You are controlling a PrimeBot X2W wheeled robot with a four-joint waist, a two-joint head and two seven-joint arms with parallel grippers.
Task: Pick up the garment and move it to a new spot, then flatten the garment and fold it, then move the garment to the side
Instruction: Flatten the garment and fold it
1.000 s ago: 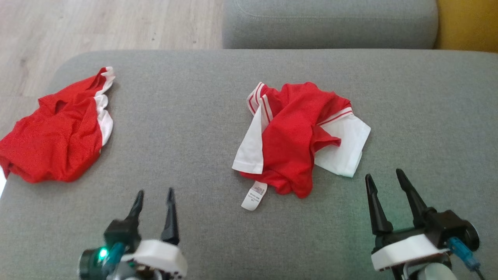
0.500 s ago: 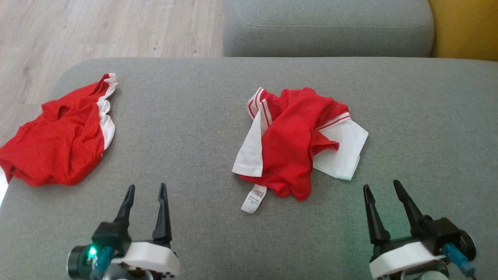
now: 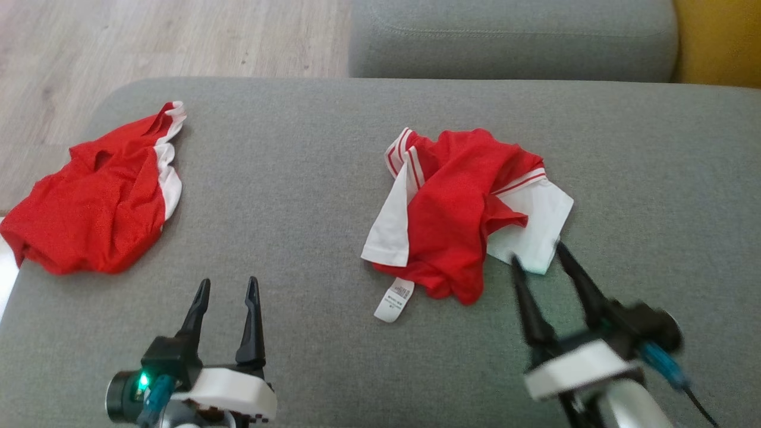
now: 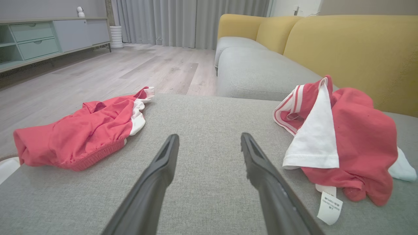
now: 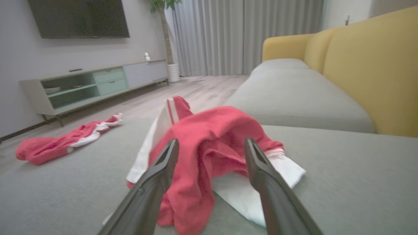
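A crumpled red and white garment (image 3: 458, 208) lies in the middle of the grey couch seat (image 3: 297, 178), with a white tag at its near edge. It is also seen in the left wrist view as the garment (image 4: 352, 140) on the right. My right gripper (image 3: 537, 252) is open, blurred by motion, with its fingertips at the garment's near white sleeve. In the right wrist view the gripper (image 5: 211, 141) frames the red cloth (image 5: 212, 130) between its open fingers. My left gripper (image 3: 229, 281) stands open over bare seat at the lower left, holding nothing; its fingers (image 4: 163, 169) point between the two cloths.
A second red cloth with white trim (image 3: 95, 208) lies bunched at the seat's left edge. Behind are another grey cushion (image 3: 511, 35), a yellow backrest (image 3: 719, 41) and wooden floor (image 3: 148, 35). A low cabinet (image 5: 81, 88) stands across the room.
My right gripper has moved forward and left, up to the garment's white sleeve. The left gripper has barely moved. The head view shifted a little.
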